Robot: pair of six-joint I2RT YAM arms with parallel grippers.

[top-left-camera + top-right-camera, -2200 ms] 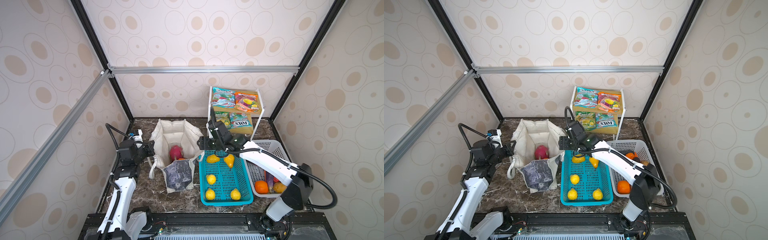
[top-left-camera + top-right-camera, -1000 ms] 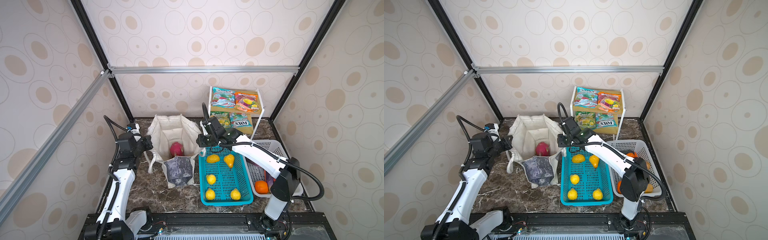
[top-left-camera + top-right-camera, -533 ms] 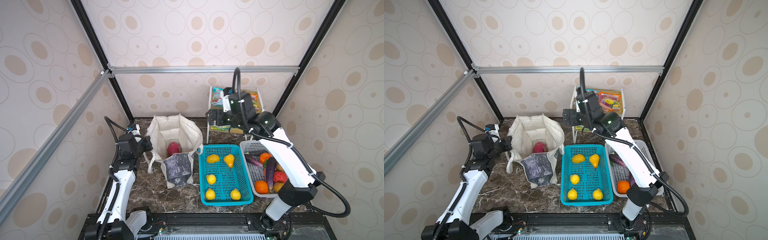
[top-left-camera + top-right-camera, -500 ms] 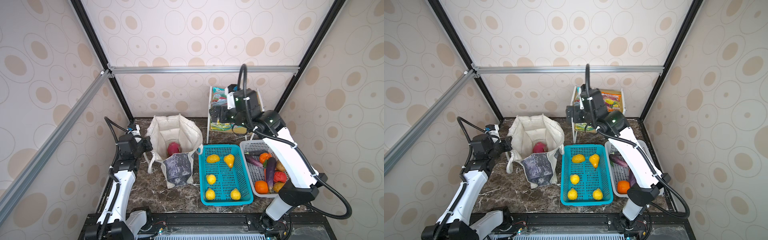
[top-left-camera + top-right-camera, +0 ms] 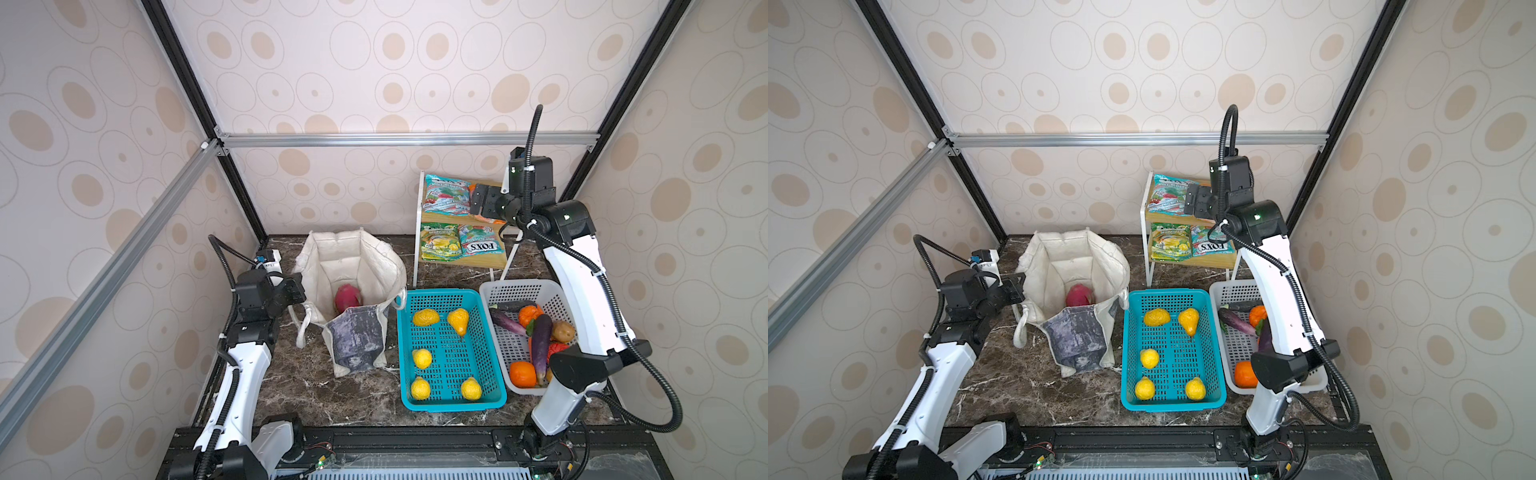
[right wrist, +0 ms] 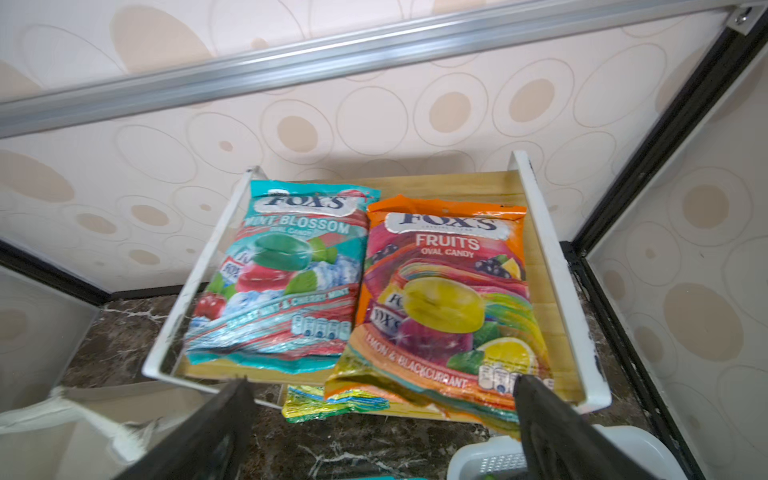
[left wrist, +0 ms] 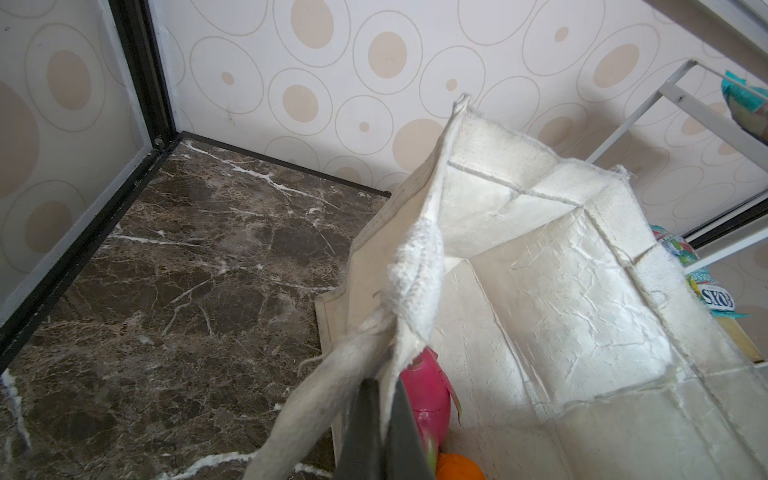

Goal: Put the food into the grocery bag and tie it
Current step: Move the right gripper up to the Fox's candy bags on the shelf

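Baskets nearest the front, both on the right arm's side of the grocery bag (image 5: 345,257): teal basket (image 5: 451,405) just beside it with five yellow fruits (image 5: 422,358), white basket (image 5: 519,284) farther out with eggplant (image 5: 540,345) and other produce.

Judged early in the job: only a dragon fruit (image 5: 348,297) and one orange (image 7: 459,467) lie in the bag. The rest is unpacked and the handles are untied.

Left gripper (image 7: 382,419) clenched on the bag's rim by a strap, holding the mouth open.

Behind the bag, toward that same side, shelf (image 6: 555,266) with candy packets. Right gripper (image 6: 382,384) hovers at its upper tier, jaws spread wide, nothing gripped, facing the orange packet (image 6: 444,299) beside the teal packet (image 6: 282,274). Whether a finger touches the orange one, cannot tell.
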